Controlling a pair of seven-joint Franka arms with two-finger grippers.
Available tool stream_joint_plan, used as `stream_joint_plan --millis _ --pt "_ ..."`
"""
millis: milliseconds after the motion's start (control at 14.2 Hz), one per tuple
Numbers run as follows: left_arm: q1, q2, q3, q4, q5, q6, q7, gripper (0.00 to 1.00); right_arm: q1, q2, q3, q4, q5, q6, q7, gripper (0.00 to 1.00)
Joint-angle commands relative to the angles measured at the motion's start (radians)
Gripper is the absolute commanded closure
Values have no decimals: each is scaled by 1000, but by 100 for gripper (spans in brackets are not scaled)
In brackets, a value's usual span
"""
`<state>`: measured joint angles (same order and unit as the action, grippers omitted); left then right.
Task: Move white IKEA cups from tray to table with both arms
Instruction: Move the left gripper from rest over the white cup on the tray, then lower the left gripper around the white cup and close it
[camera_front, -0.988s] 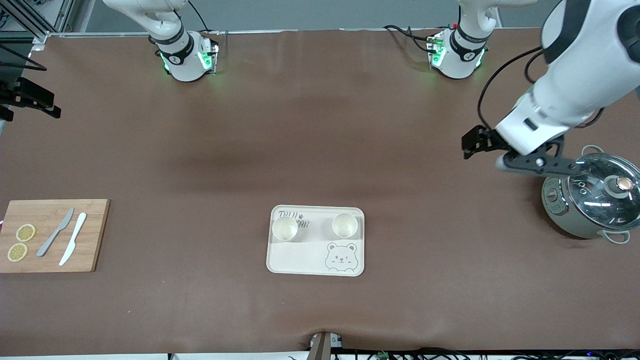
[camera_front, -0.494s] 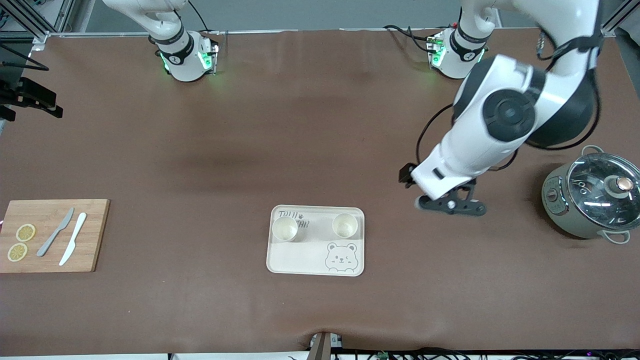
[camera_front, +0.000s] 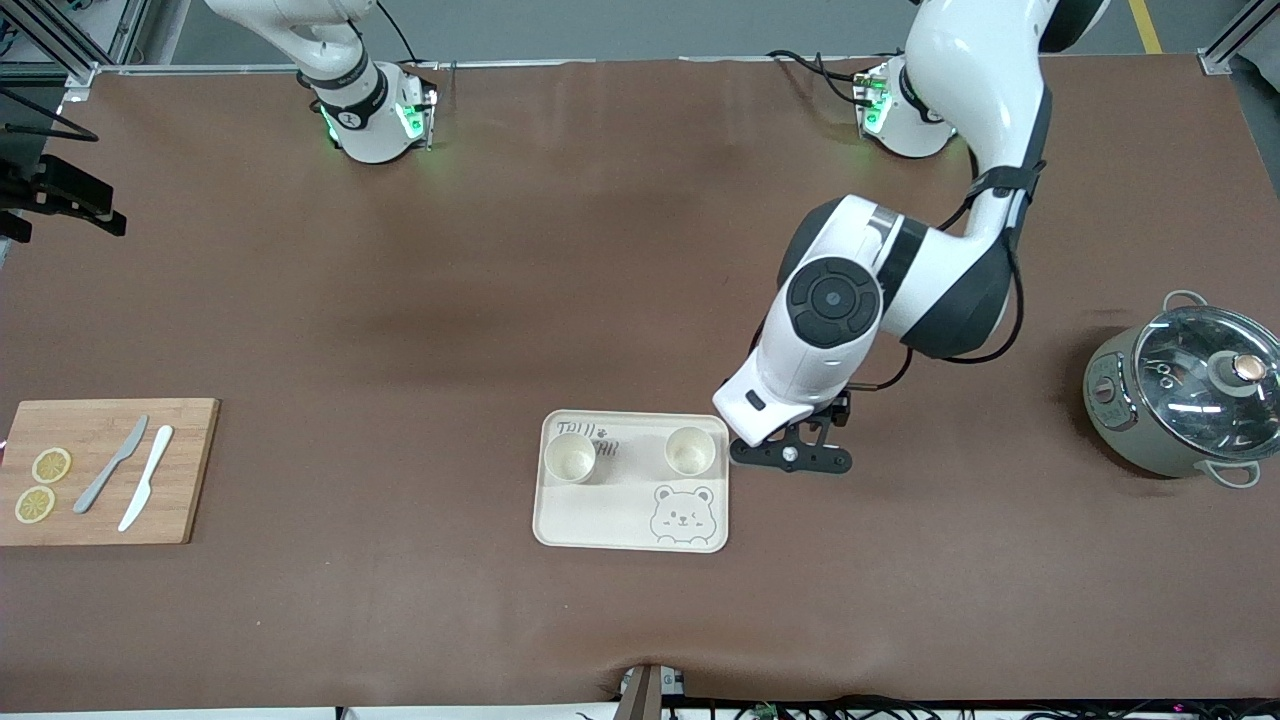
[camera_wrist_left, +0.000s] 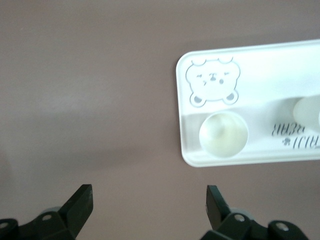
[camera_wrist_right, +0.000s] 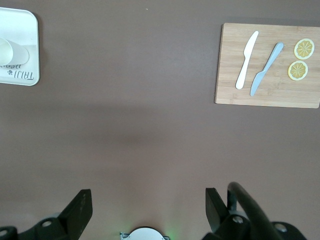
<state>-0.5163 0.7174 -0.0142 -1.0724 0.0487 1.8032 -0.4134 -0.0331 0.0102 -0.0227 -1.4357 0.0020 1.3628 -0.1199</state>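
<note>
Cups: I see two small cream-white cups, plain, handleless and tapered, both upright on the bear tray (camera_front: 600, 525). One cup (camera_front: 690, 450) sits toward the left arm's end of the tray, the other cup (camera_front: 570, 457) toward the right arm's end.
Cup look: smooth matte walls, round open mouths, pale insides; they stand well apart, in the tray's half farther from the front camera.
Tray: cream, rectangular with rounded corners and a low raised rim; a line-drawn bear face and some dark lettering are printed on it. It lies mid-table, nearer the front camera.
Left hand: my left hand (camera_front: 790, 458) hangs over bare table just beside the tray's edge, near the closer cup; its black fingers (camera_wrist_left: 80, 202) stand wide apart with nothing between them.
Right hand: I see the right hand (camera_wrist_right: 145, 210) in its own wrist view and at the front picture's edge, spread wide and empty, high over the table; that arm waits.
Table: brown, matte, slightly creased covering.
Cutting board: a wooden board (camera_front: 100, 425) at the right arm's end carries a grey knife (camera_front: 110, 464), a white knife (camera_front: 146, 477) and two lemon slices (camera_front: 42, 484).
Pot: a grey-green pot (camera_front: 1180, 400) with a glass lid and a copper-toned knob stands at the left arm's end.
</note>
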Motion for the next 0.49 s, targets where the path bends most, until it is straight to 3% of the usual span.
stream_joint_plan --millis 0,423 --pt "-4 56 10 42 8 62 -25 0 5 8 -2 17 3 -10 20 0" --pt "-4 148 10 12 -29 212 -27 0 7 8 0 17 10 -10 22 0"
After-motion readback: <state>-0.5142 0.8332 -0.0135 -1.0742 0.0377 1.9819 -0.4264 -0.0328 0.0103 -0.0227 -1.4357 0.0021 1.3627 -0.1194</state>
